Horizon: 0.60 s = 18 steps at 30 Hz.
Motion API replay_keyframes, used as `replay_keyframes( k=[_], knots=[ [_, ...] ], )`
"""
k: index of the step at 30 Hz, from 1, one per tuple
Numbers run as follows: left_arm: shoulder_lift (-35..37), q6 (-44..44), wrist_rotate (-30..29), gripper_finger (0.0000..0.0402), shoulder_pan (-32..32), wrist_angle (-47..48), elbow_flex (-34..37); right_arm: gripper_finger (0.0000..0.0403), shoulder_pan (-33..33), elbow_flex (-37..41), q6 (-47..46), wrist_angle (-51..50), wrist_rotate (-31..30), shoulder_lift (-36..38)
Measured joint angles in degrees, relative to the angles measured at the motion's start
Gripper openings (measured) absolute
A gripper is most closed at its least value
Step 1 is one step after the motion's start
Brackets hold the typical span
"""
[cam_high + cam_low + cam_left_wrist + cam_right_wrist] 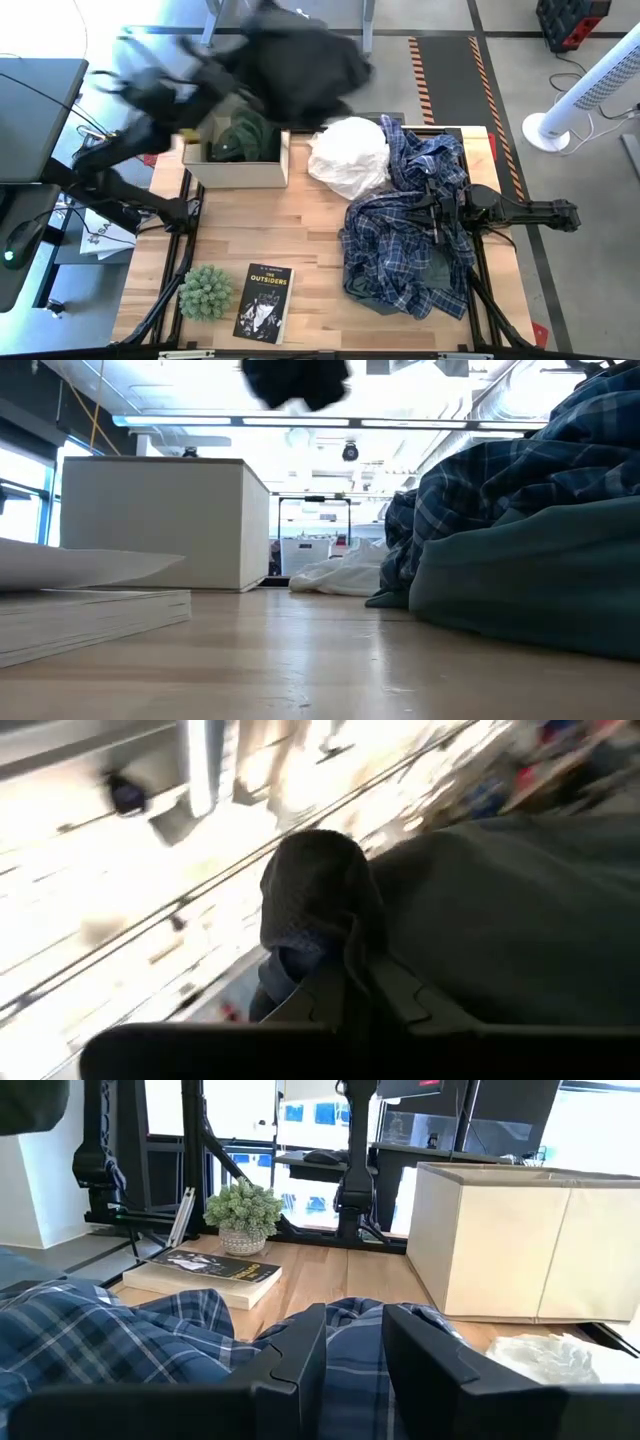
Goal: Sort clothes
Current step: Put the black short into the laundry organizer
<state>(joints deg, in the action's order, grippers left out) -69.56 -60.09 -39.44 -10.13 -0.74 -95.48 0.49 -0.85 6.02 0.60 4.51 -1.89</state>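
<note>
We judge sorting under way: our left gripper (pixel 345 970) clenches the limp black garment (pixel 300 62) above the tan cardboard box (pixel 235 150), which holds a dark green jacket (pixel 243 138). The crumpled white garment (pixel 350 155) and blue-and-white plaid shirts (pixel 410 225) remain at the right, where our right gripper (pixel 352 1350) rests slightly parted, holding nothing.

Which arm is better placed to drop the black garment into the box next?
Left. The left gripper already holds the black garment aloft by the box; the right gripper rests on plaid shirts.

A robotics lab or workshop: a light wooden worktable (pixel 310 230) stands on a grey floor marked with orange-and-black hazard tape (pixel 425 70), beside a white tower fan (pixel 585 95). Long ceiling strip lights (pixel 330 421), a black computer monitor (pixel 35 115) and dark metal frames (pixel 195 1140) surround it.
</note>
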Motion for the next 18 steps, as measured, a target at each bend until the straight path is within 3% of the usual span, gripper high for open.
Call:
replay_keyframes(
  k=[4,9,11,15,18],
  knots=[
    [6.1,6.0,-4.5,0.0008,-3.0,13.3,0.0,0.0099,0.0,0.0,0.0,0.0,0.0,0.0],
    [7.6,20.6,0.0,0.0008,-13.7,34.7,0.1,0.0099,0.0,0.0,0.0,0.0,0.0,0.0],
    [6.5,26.6,5.0,0.0008,-18.6,40.3,1.2,0.0099,0.0,0.0,0.0,0.0,0.0,0.0],
    [4.0,34.4,17.8,0.0012,-26.0,39.8,9.0,0.0099,0.0,0.0,0.0,0.0,0.0,0.0],
    [0.5,36.2,19.3,0.0014,-29.4,37.3,15.1,0.0099,0.0,0.0,0.0,0.0,0.0,0.0]
  ],
)
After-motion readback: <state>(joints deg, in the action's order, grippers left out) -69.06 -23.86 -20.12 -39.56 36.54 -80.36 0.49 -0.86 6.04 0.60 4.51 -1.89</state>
